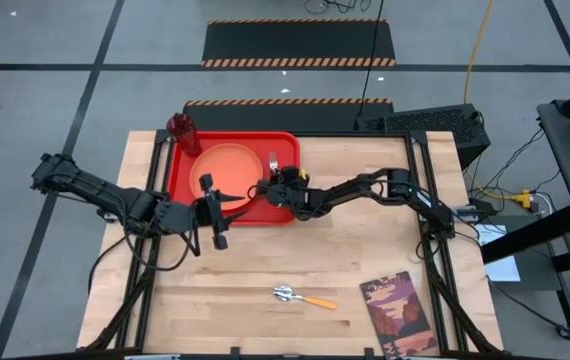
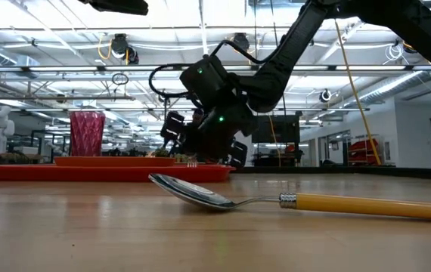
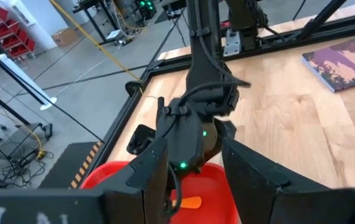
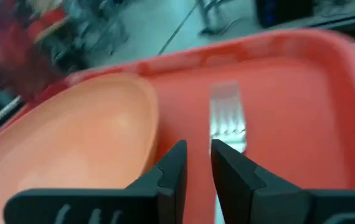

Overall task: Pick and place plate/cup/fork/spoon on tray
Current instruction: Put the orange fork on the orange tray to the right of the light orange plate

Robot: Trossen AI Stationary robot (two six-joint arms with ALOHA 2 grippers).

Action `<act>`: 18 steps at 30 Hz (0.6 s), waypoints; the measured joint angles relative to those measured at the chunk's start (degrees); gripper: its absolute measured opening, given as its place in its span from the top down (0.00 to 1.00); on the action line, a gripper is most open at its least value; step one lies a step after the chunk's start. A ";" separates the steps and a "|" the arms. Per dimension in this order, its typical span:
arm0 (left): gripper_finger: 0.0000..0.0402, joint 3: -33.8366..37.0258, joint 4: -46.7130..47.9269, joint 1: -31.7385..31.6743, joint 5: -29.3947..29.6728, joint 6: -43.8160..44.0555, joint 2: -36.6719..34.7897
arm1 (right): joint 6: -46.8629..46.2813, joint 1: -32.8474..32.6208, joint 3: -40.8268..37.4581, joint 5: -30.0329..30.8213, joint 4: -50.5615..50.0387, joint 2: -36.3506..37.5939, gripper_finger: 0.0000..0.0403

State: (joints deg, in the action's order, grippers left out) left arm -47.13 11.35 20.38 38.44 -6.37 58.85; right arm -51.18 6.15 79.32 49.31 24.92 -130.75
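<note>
The red tray (image 1: 283,205) lies at the table's far left. On it are the orange plate (image 1: 227,163) and, right of the plate, the fork (image 1: 274,160), lying flat with its tines (image 4: 227,121) toward the far edge. The dark red cup (image 1: 182,131) stands at the tray's far left corner. The spoon (image 1: 303,296) lies on the bare table near the front edge. My right gripper (image 1: 270,190) hangs low over the fork's handle end, its fingers a narrow gap apart (image 4: 197,163) with tray and a sliver of the fork showing between them. My left gripper (image 1: 214,210) is partly open at the tray's near edge. My right gripper comes slanting down from the table's right over the fork's handle (image 3: 190,202). The fork's neck runs under one finger (image 4: 233,177), not between the two. I cannot tell whether the finger touches it. The fork lies flat on the tray.
A brownish printed book (image 1: 397,312) lies at the table's near right corner. The two grippers face each other closely over the tray's near half. Bare wood spreads between the tray, the spoon (image 2: 223,198) and the book.
</note>
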 joint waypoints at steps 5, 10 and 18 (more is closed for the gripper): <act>0.61 0.01 2.40 0.00 0.00 0.05 0.00 | 6.20 -0.37 -0.08 -10.51 -4.06 5.42 0.84; 0.61 0.02 3.17 0.00 0.02 0.48 0.00 | 10.53 0.94 0.05 -21.10 -17.77 13.79 0.84; 0.61 0.00 1.79 0.28 -1.01 -0.47 -1.24 | 35.81 1.80 0.03 -38.96 -24.67 19.66 0.86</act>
State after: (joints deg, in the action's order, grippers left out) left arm -47.13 13.15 20.66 37.43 -6.84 57.61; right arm -15.37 7.95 79.35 10.35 0.25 -111.09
